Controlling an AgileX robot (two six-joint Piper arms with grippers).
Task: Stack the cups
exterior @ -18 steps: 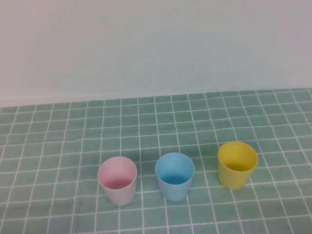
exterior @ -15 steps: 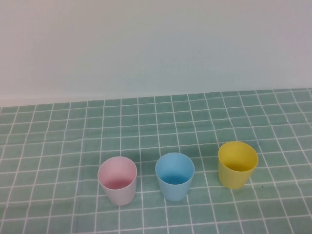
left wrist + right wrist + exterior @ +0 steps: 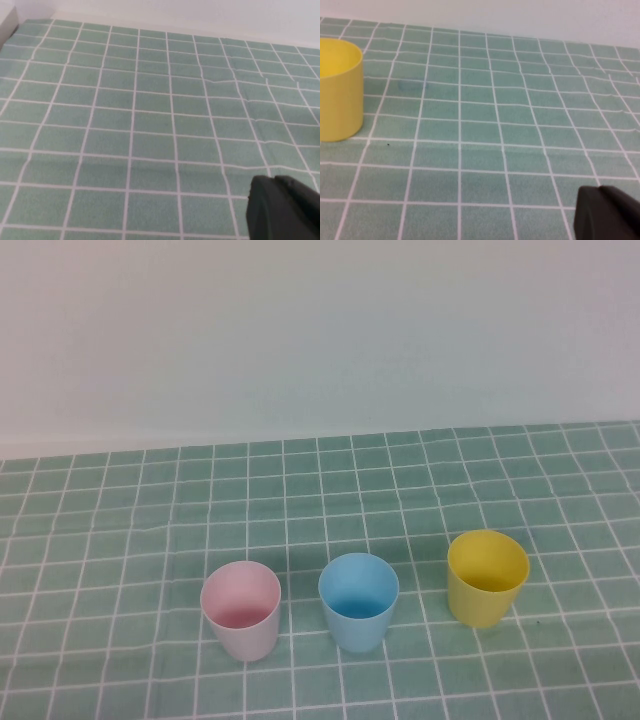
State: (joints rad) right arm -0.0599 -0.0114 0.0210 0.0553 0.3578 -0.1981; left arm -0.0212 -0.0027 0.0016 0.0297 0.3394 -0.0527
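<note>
Three cups stand upright and mouth-up in a loose row on the green checked tabletop (image 3: 120,490), none nested yet: pink cup (image 3: 241,609) to the robot's left, blue cup (image 3: 358,601) in the middle, yellow cup (image 3: 487,577) to the right and slightly farther back. All stand apart from one another; pink and blue are the closer pair.

Handling, judged: thin-walled plastic, light, smooth and somewhat slippery; walls likely flex under a hard squeeze. The taper means a side grip could slide upward, so taking one wall at the rim, one finger inside and one outside, looks safest. Empty cups may tip if nudged.

Left pincer (image 3: 282,210): only a dark tip shows in its wrist view, low over bare cloth, no cup nearby; fingers together, holding nothing.

Right pincer (image 3: 607,214): also closed and empty, low over the cloth, with the yellow cup well off to one side.
</note>
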